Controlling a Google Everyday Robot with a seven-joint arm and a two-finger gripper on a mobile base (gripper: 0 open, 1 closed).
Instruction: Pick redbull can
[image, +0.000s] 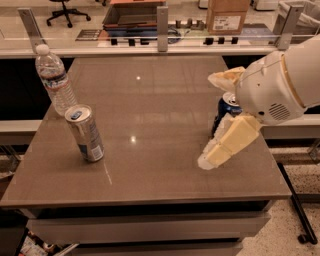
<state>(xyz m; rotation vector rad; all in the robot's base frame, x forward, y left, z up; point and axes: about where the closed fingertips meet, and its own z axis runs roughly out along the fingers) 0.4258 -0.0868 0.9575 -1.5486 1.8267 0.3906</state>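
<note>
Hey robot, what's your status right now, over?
Gripper over right side of table, jaws open, holding nothing. Redbull can standing at left, untouched. Blue can just behind gripper; water bottle behind redbull can.
</note>
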